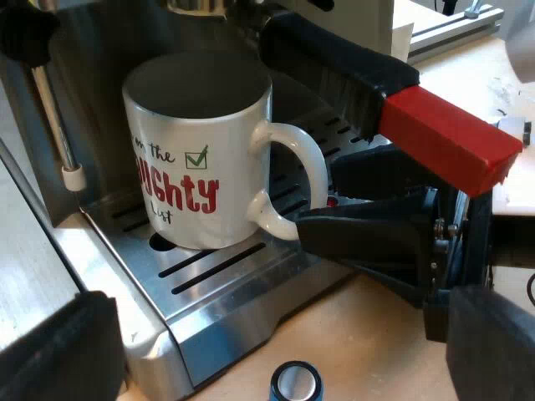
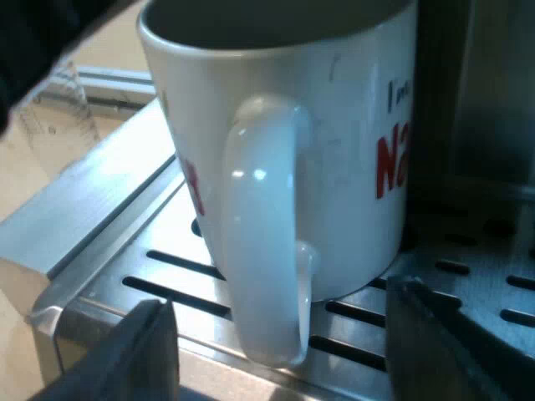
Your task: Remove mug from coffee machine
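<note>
The espresso machine (image 1: pixel 96 142) is presented as brushed steel panels, with a shiny, slotted drip tray (image 1: pixel 226 276) at its front. The mug (image 1: pixel 196 150) is stood upright on that tray beneath the machine's head. It is a white, glazed ceramic cylinder with its long axis vertical, printed with red and dark lettering and a green tick. Its smooth looped handle (image 2: pixel 263 234) is turned outward, away from the machine body. Above it, the metal holder's dark handle (image 1: pixel 334 67) is locked into the machine's front and ends in a blocky red tip (image 1: pixel 447 138) that juts out over the side where the mug's loop lies.

The right gripper (image 2: pixel 280 305) is placed much the nearer to the mug. Its black fingers are held apart, one on each side of the loop's lower part, and no contact can be made out. The loop is thus found straight ahead, between the fingers, so a squeeze across it is judged to be the coming move, followed by a lift kept low under the red-tipped handle.

The left gripper (image 1: pixel 276 334) is held back from the tray's front edge, its fingers spread and nothing between them. A small blue tamper (image 1: pixel 295 383) is stood near it on the pale wooden table (image 1: pixel 376 334).
</note>
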Robot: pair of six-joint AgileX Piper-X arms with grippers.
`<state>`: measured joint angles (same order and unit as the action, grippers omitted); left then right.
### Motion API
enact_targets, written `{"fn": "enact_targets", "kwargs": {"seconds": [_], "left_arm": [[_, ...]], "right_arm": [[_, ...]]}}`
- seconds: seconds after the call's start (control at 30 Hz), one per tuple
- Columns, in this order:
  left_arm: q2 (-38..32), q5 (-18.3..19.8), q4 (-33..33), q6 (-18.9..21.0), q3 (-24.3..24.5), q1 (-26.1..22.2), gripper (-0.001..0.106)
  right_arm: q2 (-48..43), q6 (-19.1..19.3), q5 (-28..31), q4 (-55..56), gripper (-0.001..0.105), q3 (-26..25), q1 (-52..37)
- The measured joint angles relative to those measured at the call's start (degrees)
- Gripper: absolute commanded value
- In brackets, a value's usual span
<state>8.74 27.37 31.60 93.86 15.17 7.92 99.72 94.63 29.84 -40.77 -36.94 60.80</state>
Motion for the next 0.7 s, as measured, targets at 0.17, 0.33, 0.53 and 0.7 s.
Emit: {"fn": "enact_targets", "kwargs": {"seconds": [0.17,0.33,0.53,0.7], "left_arm": [[0.00,0.00,0.00,0.00,0.00,0.00,0.080],[0.00,0.00,0.00,0.00,0.00,0.00,0.080],[0.00,0.00,-0.04,0.00,0.00,0.00,0.080],[0.00,0.00,-0.14,0.00,0.00,0.00,0.080]], "right_arm": [[0.00,0.00,0.00,0.26,0.055,-0.98,-0.44],[0.00,0.00,-1.98,0.26,0.055,-1.79,-2.20],[0.00,0.00,-4.87,2.53,0.055,-3.52,-4.45],[0.00,0.00,-6.29,4.03,0.055,-4.46,-5.27]]}}
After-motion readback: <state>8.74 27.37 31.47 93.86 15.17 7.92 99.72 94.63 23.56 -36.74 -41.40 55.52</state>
